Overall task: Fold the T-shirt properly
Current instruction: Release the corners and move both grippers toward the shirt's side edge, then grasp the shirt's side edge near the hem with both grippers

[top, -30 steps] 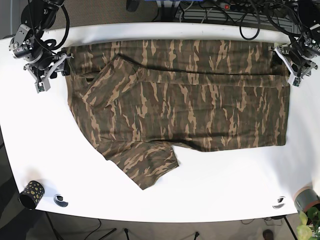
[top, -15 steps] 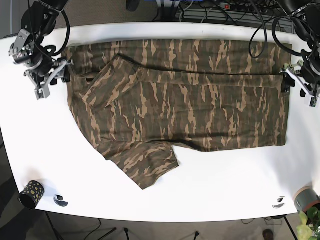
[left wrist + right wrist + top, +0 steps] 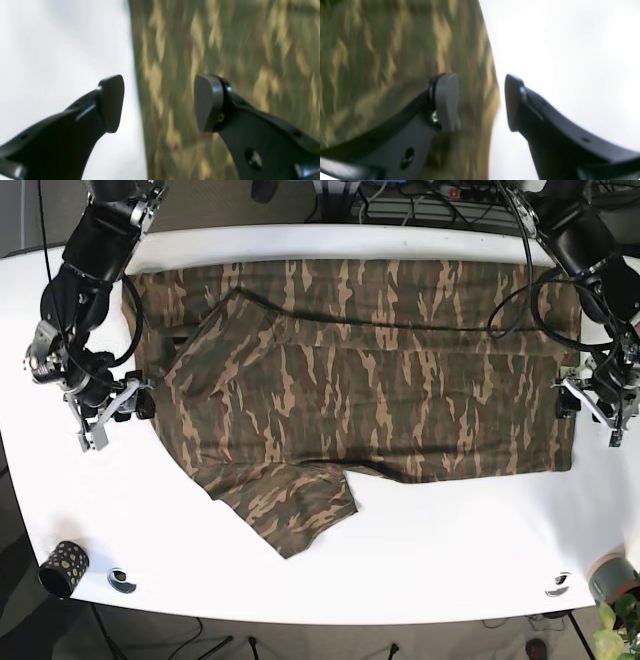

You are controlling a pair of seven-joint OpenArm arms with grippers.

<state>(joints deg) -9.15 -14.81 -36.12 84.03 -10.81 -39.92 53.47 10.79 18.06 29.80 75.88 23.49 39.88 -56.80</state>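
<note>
The camouflage T-shirt (image 3: 380, 380) lies flat on the white table (image 3: 450, 540), its far part folded over and one sleeve (image 3: 290, 505) sticking out at the front. My left gripper (image 3: 578, 402) is open at the shirt's right edge. In the left wrist view the gripper (image 3: 160, 103) straddles the edge of the shirt (image 3: 225, 50), one finger over the table and one over the cloth. My right gripper (image 3: 128, 404) is open at the shirt's left edge. In the right wrist view the gripper (image 3: 480, 102) straddles the edge of the shirt (image 3: 382, 50). Neither holds cloth.
A black dotted cup (image 3: 62, 568) and a small round object (image 3: 122, 581) sit at the front left corner. Another small round object (image 3: 558, 585), a grey cup (image 3: 612, 577) and a plant (image 3: 618, 630) are at the front right. Cables (image 3: 440, 200) run behind the table.
Both grippers have moved from the shirt's far corners toward the front along its left and right edges. The shirt has not moved.
</note>
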